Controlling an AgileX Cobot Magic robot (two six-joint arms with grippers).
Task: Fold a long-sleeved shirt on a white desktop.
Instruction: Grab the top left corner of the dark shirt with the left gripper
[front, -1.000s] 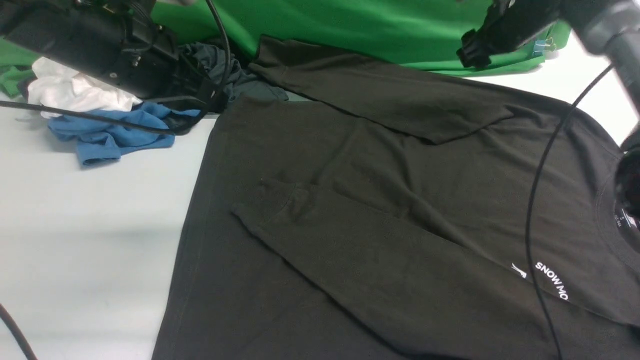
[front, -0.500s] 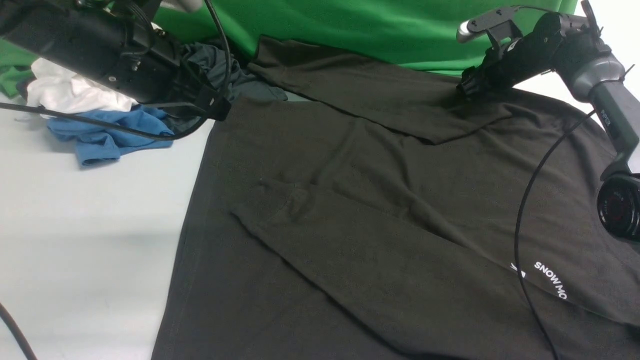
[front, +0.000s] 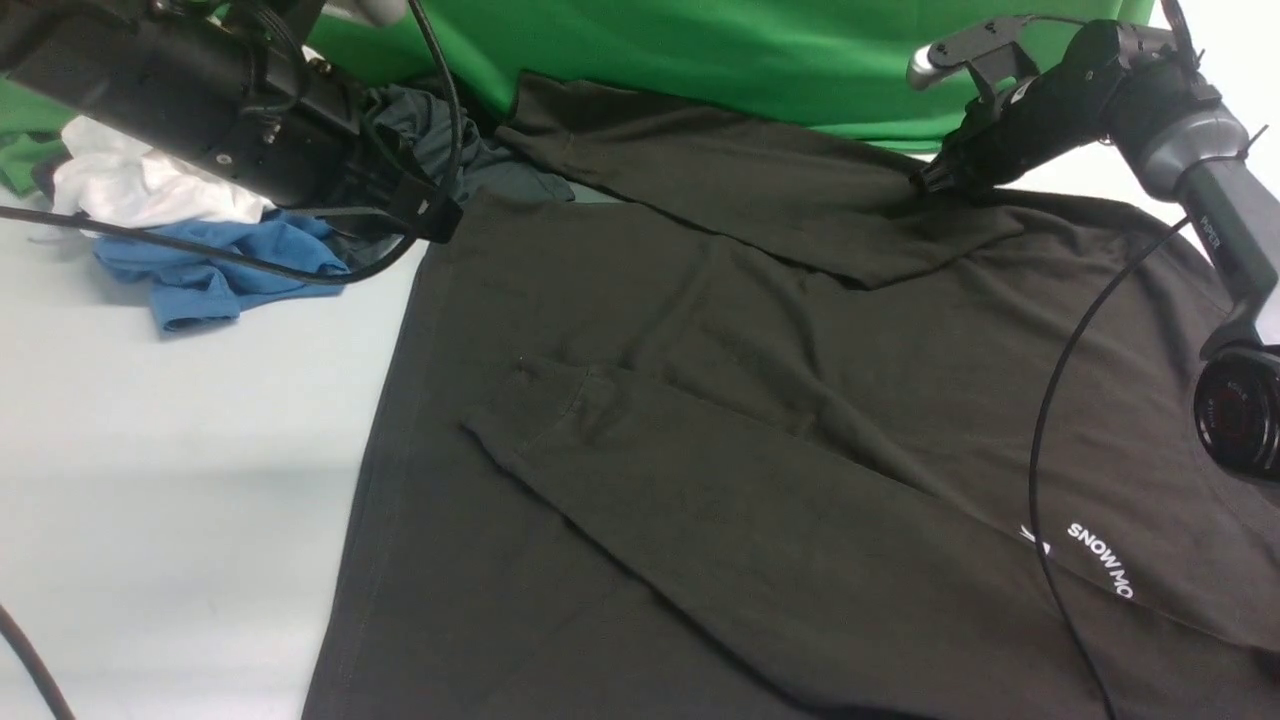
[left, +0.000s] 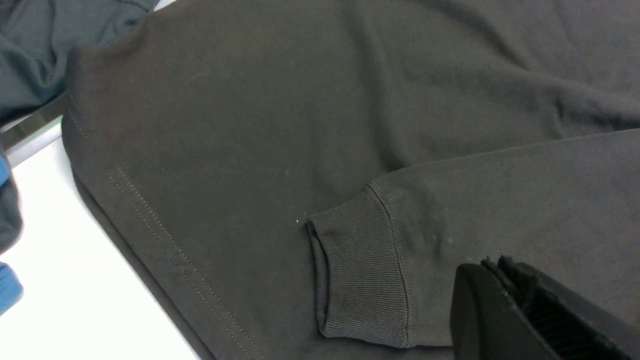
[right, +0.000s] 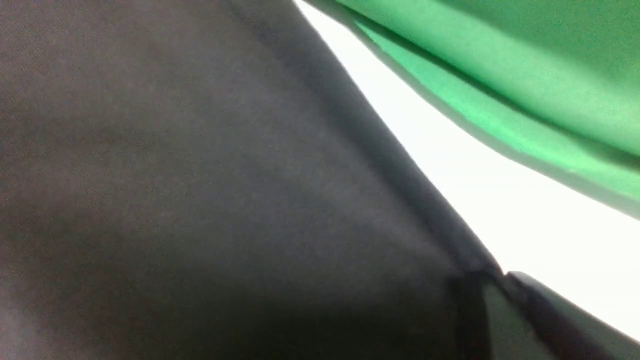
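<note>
Front view: shows the shirt (front: 750, 400) spread flat on the desk (front: 180, 420), both sleeves folded across the body. Shows the right gripper (front: 925, 182) closed on the shirt's far edge, with the green cloth (front: 700, 50) just beyond the shirt. Shows the left gripper (front: 432, 215) in the air, well above the shirt's left part. Left wrist view: shows the left gripper (left: 495, 270) fully closed over the shirt's sleeve, near the cuff, holding nothing. Right wrist view: shows the right gripper (right: 492, 290) pinching the shirt's edge.

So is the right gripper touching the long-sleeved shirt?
Touching. The right wrist view shows the edge of the long-sleeved shirt running into the closed right gripper.
</note>
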